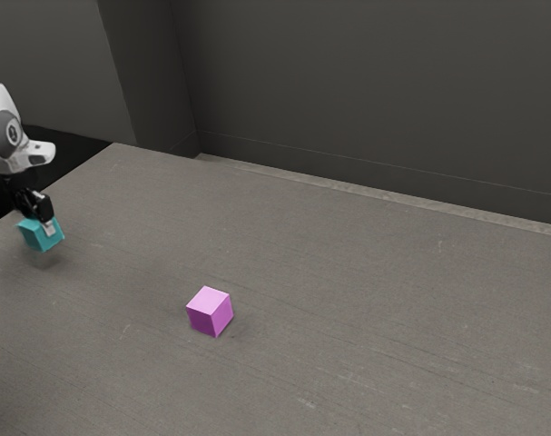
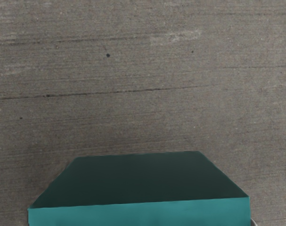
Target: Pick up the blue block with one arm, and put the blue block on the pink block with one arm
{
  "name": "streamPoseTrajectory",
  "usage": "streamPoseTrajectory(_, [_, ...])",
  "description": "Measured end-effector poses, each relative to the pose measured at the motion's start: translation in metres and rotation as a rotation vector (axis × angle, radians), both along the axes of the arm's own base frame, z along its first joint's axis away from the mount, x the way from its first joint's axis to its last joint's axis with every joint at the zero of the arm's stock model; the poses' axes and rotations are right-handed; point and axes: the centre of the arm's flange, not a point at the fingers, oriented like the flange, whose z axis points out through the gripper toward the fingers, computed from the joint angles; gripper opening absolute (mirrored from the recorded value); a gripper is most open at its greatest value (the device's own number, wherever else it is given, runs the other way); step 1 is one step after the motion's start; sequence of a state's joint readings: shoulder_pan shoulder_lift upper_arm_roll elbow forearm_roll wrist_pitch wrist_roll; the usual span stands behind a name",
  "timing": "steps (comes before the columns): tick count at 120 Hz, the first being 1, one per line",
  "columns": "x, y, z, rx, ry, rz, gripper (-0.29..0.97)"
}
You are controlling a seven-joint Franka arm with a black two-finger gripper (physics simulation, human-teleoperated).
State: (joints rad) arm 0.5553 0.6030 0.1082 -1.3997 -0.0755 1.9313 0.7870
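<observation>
Gripper (image 1: 40,222) clamps blue block (image 1: 37,238) abv table (image 1: 366,272), pink block (image 1: 210,311) well apart.

The arm (image 1: 3,136) runs off the exterior view's left edge; the wrist view crops the blue block (image 2: 138,188) nearest the hand.

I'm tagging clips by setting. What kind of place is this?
Probably a bare simulated test room: plain dark walls, a grey table, just a pink block and the gripper holding a blue block.
</observation>
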Motion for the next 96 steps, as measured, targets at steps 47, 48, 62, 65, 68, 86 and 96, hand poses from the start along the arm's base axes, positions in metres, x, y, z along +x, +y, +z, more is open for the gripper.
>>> streamPoseTrajectory(47, [0.031, -0.128, 0.015, -0.079, 0.02, -0.066, 0.32])
streamPoseTrajectory(48, [0.032, -0.131, 0.015, -0.08, 0.022, -0.067, 0.32])
streamPoseTrajectory(62, [0.038, -0.17, 0.02, -0.084, 0.046, -0.062, 0.32])
streamPoseTrajectory(65, [0.037, -0.18, 0.021, -0.083, 0.053, -0.061, 0.32])
streamPoseTrajectory(68, [0.037, -0.191, 0.024, -0.081, 0.057, -0.062, 0.31])
streamPoseTrajectory(86, [0.042, -0.251, 0.029, -0.079, 0.081, -0.056, 0.28])
streamPoseTrajectory(96, [0.047, -0.28, 0.028, -0.073, 0.092, -0.044, 0.28])
